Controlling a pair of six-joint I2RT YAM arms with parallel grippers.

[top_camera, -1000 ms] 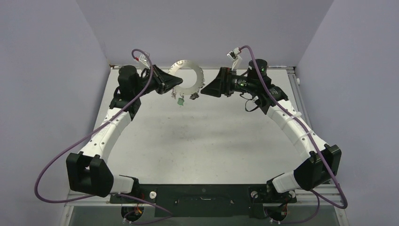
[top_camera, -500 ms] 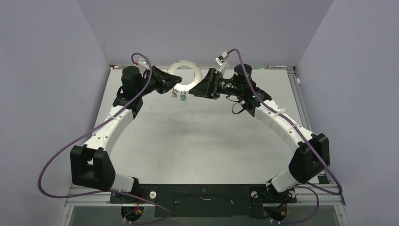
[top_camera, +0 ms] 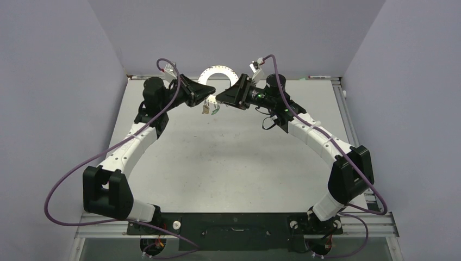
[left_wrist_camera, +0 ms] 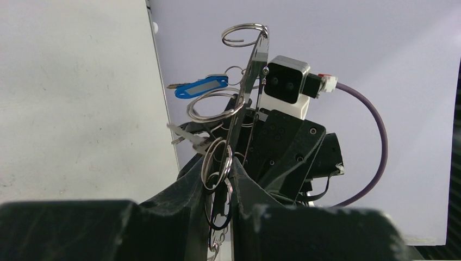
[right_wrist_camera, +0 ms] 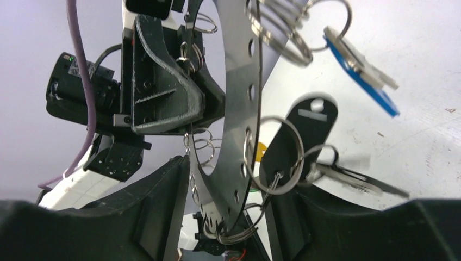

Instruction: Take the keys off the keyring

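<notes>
Left pincer (left_wrist_camera: 225, 169): you have it squeezed tight on the edge of the keyring (top_camera: 217, 71), so the keyring stands up off the bench (top_camera: 228, 163), top middle of the overhead view.
Keys (right_wrist_camera: 353, 182): they hang free on little wire loops (right_wrist_camera: 282, 38).
Right pincer (right_wrist_camera: 231, 176): half spread, a finger each side of the keyring, gripping nothing.

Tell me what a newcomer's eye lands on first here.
The flat grey keyring stands upright in the air near the far edge of the table, pinched by the left gripper. The right gripper straddles its rim, with a blue key and a black key dangling alongside.
</notes>
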